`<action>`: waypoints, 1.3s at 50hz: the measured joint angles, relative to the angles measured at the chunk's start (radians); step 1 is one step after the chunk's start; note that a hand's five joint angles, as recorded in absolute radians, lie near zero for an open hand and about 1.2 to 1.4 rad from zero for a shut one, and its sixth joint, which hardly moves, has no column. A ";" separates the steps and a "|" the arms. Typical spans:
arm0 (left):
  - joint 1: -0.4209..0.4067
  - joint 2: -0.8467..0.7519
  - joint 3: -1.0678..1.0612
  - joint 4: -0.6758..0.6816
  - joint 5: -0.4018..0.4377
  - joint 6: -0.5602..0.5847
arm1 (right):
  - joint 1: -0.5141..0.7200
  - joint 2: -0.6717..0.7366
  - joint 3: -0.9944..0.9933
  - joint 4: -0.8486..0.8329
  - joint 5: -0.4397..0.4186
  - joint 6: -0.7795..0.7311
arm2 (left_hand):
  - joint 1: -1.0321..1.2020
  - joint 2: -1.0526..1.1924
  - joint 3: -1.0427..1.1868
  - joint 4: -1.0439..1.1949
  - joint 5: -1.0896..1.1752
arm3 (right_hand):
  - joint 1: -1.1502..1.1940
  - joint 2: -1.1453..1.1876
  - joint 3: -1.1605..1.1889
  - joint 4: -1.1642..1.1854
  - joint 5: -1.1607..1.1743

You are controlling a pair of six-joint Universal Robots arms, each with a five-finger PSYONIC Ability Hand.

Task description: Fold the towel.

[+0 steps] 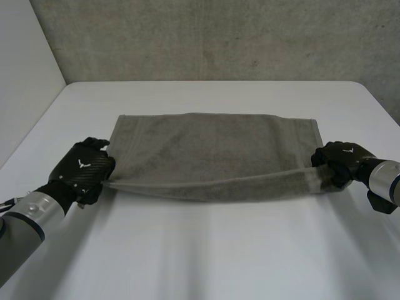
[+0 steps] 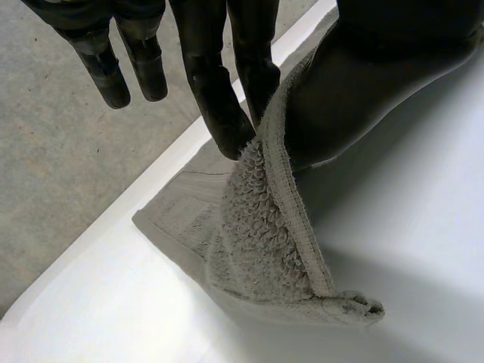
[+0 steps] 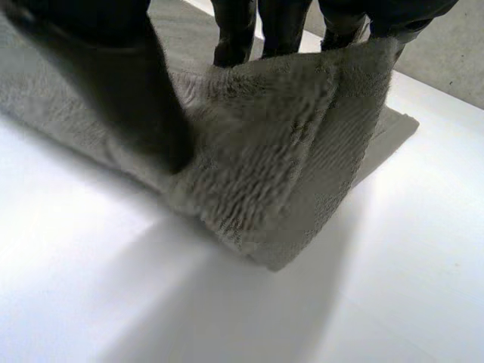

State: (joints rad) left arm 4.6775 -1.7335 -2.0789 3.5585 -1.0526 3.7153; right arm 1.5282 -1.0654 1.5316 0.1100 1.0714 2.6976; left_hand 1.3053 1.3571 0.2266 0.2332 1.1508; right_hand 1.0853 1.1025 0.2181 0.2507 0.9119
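Grey towel (image 1: 212, 150) lies spread on the white table (image 1: 206, 250), long side running across between the two arms. Far edge is flat on the table. Near edge is raised a little and drawn taut from hand to hand.

Left hand (image 1: 84, 169) is at the towel's near left corner. In the left wrist view the fingers (image 2: 215, 91) and thumb (image 2: 355, 98) are closed on the hemmed edge, pinching it, with the corner hanging below them and its tip on the table.

Right hand (image 1: 340, 161) is at the near right corner. In the right wrist view the thumb (image 3: 121, 83) presses the front of the cloth and the fingers (image 3: 238, 30) stand behind it, gripping the towel so the corner is lifted and folds back down to the table.

Concrete wall (image 1: 219, 37) stands behind the table.
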 measured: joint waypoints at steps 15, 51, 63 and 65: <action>0.051 0.207 -0.001 -0.084 -0.001 -0.005 | -0.092 -0.401 0.114 0.008 -0.109 0.029 | 0.000 0.000 0.000 0.000 0.000 | 0.246 0.225 0.000 0.000 0.244; -0.029 -0.352 0.626 -0.348 0.045 -0.004 | 0.002 0.084 -0.346 0.202 -0.048 -0.285 | 0.000 0.001 0.000 0.000 0.000 | 0.247 0.235 0.000 0.000 0.257; -0.086 -0.646 0.994 -0.354 -0.034 -0.003 | 0.100 0.282 -0.570 -0.002 0.035 -0.179 | -0.001 0.001 0.000 0.000 0.000 | 0.247 0.235 0.000 0.000 0.257; -0.092 -0.684 1.042 -0.352 -0.040 -0.003 | 0.106 0.316 -0.608 -0.024 0.054 -0.170 | -0.001 0.001 0.000 0.000 0.000 | 0.247 0.235 0.000 0.000 0.257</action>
State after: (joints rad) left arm 4.5857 -2.4173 -1.0371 3.2064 -1.0925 3.7123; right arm 1.6339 -0.7493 0.9237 0.0856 1.1255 2.5280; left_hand 1.3045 1.3579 0.2266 0.2332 1.1507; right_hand 1.3320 1.3373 0.2181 0.2507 1.1687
